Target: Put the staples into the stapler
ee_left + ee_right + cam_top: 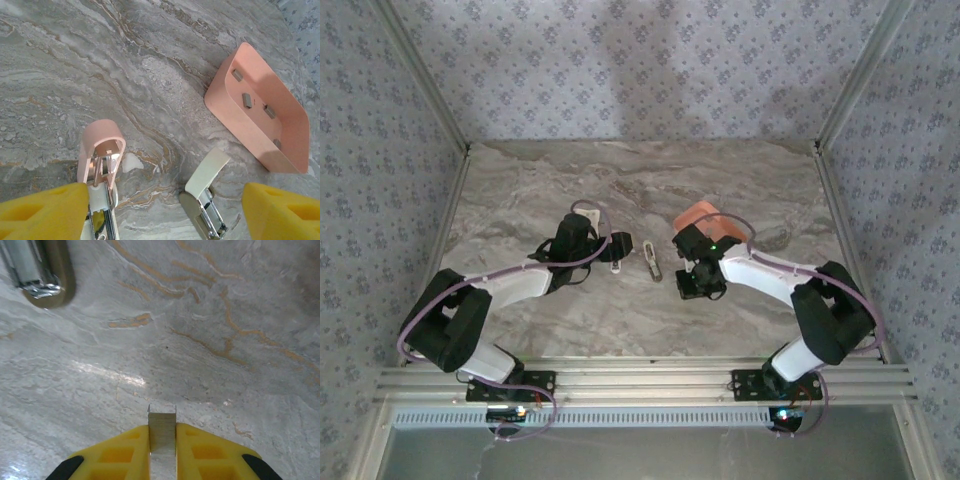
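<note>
A pink-and-white stapler (102, 150) lies on the marble with its top swung open, close beside my left gripper's left finger. A cream-and-taupe stapler (207, 192) lies between the fingers of that gripper (165, 215), which stands wide open and holds nothing. The salmon-pink tray (227, 107) to the right holds several small grey staples (246, 100). My right gripper (162, 432) is shut on a grey strip of staples (162, 421), held just above the table. The taupe stapler's metal end (45, 270) shows at the upper left of the right wrist view.
From above, the cream-and-taupe stapler lies mid-table between the left gripper (600, 243) and the right gripper (686, 283), and the pink-and-white one is partly hidden under the left gripper. The tray (700, 213) sits behind the right wrist. Patterned walls enclose the table on three sides.
</note>
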Tool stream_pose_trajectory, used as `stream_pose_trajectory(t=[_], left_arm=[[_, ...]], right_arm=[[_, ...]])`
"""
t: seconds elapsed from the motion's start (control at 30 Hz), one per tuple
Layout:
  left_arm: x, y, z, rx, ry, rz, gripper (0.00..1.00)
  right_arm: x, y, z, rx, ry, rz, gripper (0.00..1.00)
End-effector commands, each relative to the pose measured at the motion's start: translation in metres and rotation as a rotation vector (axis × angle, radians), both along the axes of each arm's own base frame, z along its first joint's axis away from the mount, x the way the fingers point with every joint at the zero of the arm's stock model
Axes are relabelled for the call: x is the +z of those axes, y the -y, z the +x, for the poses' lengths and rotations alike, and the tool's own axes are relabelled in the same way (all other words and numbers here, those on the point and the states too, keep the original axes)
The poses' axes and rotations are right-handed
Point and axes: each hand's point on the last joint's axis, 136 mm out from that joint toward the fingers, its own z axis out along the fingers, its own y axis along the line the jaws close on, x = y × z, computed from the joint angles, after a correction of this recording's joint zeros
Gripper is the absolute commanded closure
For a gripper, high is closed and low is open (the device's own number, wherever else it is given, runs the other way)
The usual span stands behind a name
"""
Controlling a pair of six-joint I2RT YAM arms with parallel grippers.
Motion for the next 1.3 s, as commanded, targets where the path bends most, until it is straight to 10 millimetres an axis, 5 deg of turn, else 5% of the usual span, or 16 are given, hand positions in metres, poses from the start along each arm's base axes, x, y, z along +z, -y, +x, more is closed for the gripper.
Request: stream_pose_trajectory(t=[0.0, 0.37, 0.77, 1.27], left_arm=[[0.011, 0.001, 0.001, 0.008, 0.044, -0.021, 0.20], [0.007, 0.001, -0.001, 0.006, 0.038, -0.015, 0.20], [0.010, 0.000, -0.002, 0.003, 0.046, -0.012, 0.20], [0.010, -0.007, -0.006, 0.011, 0.050, 0.012, 0.20]], right_arm=[[-0.014, 0.002, -0.013, 0.032, -0.054, -0.034, 0.83], [-0.028, 0.005, -0.024, 0.047, -0.117, -0.071, 0.78], [0.016, 0.006, -0.014, -0.015, -0.155, -0.082, 0.71], [-0.003, 0.001, -0.003, -0.005, -0.202, -0.128, 0.71]])
